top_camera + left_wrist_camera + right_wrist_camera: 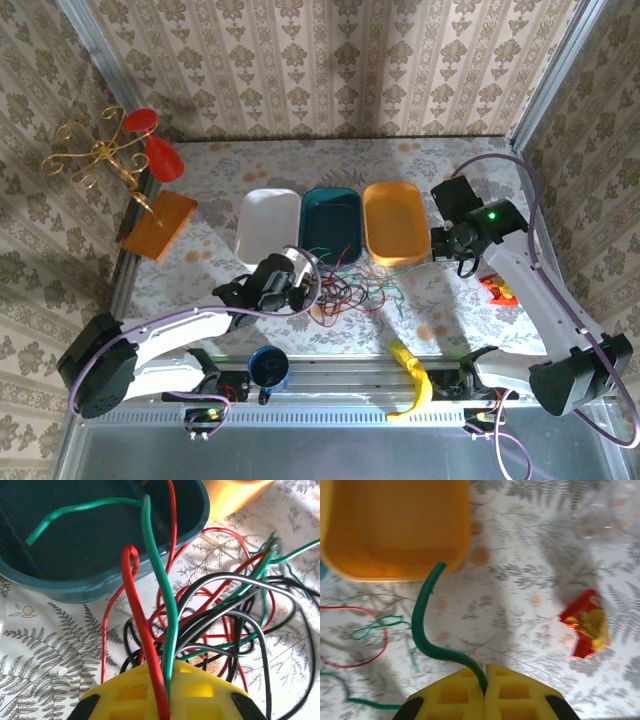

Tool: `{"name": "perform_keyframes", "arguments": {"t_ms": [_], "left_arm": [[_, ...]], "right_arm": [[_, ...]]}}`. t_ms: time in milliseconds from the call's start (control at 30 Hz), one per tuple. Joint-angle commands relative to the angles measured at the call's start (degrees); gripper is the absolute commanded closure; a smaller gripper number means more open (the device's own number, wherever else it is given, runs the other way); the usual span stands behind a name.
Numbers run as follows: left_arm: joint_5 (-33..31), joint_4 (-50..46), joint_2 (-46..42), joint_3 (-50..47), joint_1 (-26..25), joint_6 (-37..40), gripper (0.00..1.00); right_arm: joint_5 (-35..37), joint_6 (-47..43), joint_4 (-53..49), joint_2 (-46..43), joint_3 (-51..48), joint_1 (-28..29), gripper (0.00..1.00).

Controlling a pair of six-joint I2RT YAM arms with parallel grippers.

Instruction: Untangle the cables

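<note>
The left hand (165, 697) is clamped on a red cable (142, 630) and a green cable (171, 615), both rising from between its yellow pads. The green one bends over the rim of the teal tub (75, 587) and ends inside it. Just past the hand, the cables (230, 615), red, black and green, lie tangled on the tabletop (45, 645) in front of that tub. The right hand (485, 687) has its pads pressed together on a separate green strand (418, 622). It curves up to the orange tub (395, 525), perhaps touching its wall. A red packet (585, 625) lies well apart.
</note>
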Motion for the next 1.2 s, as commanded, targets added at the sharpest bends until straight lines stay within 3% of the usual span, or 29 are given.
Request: {"name": "perform_keyframes", "arguments": {"t_ms": [0, 233, 400, 467, 500, 567, 667, 867, 1033, 1167], "left_arm": [[-0.83, -2.69, 1.92, 2.28, -0.77, 2.36, 1.00], [-1.42, -0.25, 5.63, 3.52, -1.94, 1.57, 1.00], [-3.78, -0.36, 7.19, 4.17, -2.70, 1.05, 1.00], [-4.01, -0.48, 7.53, 4.35, -3.00, 1.13, 1.00], [-4.17, -0.69, 7.77, 4.53, -3.21, 1.34, 1.00], [-4.19, -1.13, 8.17, 4.87, -3.47, 1.70, 1.00], [-4.46, -2.07, 9.16, 5.62, -4.24, 2.51, 1.00], [-4.98, -3.01, 10.53, 6.69, -5.49, 3.24, 1.00], [-5.25, -2.85, 10.75, 6.91, -5.80, 3.24, 1.00], [-5.34, -2.73, 10.85, 6.94, -5.80, 3.10, 1.00]], "right_arm": [[-8.54, 2.46, 4.46, -0.06, -4.20, 3.31, 1.00], [-12.32, 8.85, 13.73, 3.79, -14.07, 7.89, 1.00], [-2.77, 14.07, 12.92, 7.15, -19.59, 8.15, 0.97], [0.48, 16.19, 12.12, 8.17, -21.28, 8.06, 0.88], [1.53, 17.33, 11.94, 8.45, -21.94, 8.05, 0.75], [1.93, 19.06, 12.55, 7.93, -23.18, 8.05, 0.60], [-0.17, 19.68, 15.62, 5.07, -24.39, 7.98, 0.50], [-7.72, 16.38, 22.86, 1.32, -25.64, 7.98, 0.48], [-12.87, 13.29, 26.27, 6.02, -24.81, 8.13, 0.54], [-12.44, 11.69, 28.31, 11.37, -24.18, 8.13, 0.58]]}}
